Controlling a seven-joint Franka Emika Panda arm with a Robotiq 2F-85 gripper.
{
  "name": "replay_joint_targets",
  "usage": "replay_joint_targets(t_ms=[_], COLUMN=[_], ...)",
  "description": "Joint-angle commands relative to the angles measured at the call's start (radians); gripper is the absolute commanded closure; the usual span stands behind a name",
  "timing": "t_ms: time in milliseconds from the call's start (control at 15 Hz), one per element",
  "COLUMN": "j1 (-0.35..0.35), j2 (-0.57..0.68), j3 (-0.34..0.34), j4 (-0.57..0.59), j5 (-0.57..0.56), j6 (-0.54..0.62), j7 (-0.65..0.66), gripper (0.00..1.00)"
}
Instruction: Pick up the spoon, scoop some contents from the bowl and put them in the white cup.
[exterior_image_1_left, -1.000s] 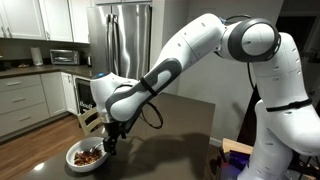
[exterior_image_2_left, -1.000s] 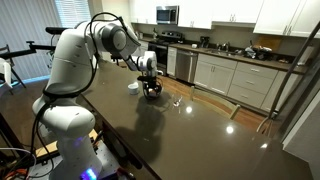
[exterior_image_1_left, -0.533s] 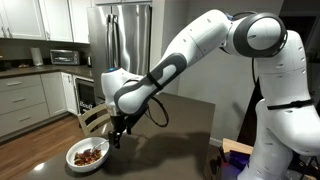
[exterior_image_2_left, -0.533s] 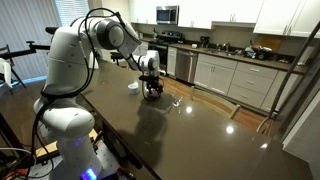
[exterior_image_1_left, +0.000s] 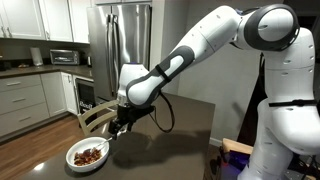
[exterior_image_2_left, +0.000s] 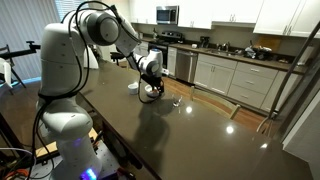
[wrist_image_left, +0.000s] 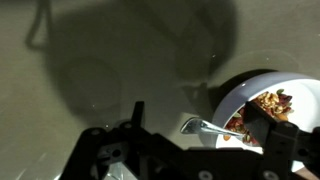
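The claw (exterior_image_1_left: 118, 128) hung just above the dark table (exterior_image_2_left: 185, 135), a little to one side of the white bowl (exterior_image_1_left: 71, 156). In the wrist view the claw (wrist_image_left: 198, 118) showed only as blurred dark parts cut off by the bottom edge. It stood fully open and gripped nothing.

The spoon (wrist_image_left: 202, 126) lay between those dark parts. Its silvery scoop lay in the bowl (wrist_image_left: 236, 96), and its thin handle ran out of the bowl toward the claw.

The bowl was cut off by the claw's body, with the reddish-brown pieces (wrist_image_left: 268, 105) heaped inside. In an exterior view those pieces (exterior_image_1_left: 90, 155) showed plainly. In an exterior view a small white cup (exterior_image_2_left: 134, 88) stood near the claw (exterior_image_2_left: 152, 89), too small for detail.
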Motion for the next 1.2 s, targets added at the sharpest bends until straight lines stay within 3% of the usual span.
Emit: replay_joint_targets(t_ms=[0,267,600,867,1133], j1=[-0.049,-0.093,-0.065,-0.109,-0.132], j2=[-0.046,-0.027,-0.014,0.015,0.027], j3=[0.052,0.127,0.102,0.146,0.148], j4=[-0.085,-0.096,-0.072,-0.034,-0.020], j5=[0.140,0.332,0.283,0.395,0.441], j6=[0.116,0.201,0.164,0.147,0.136], j7=[-0.082,-0.205,-0.153,-0.220,-0.242], gripper=[0.00,0.00,0.00,0.00,0.00])
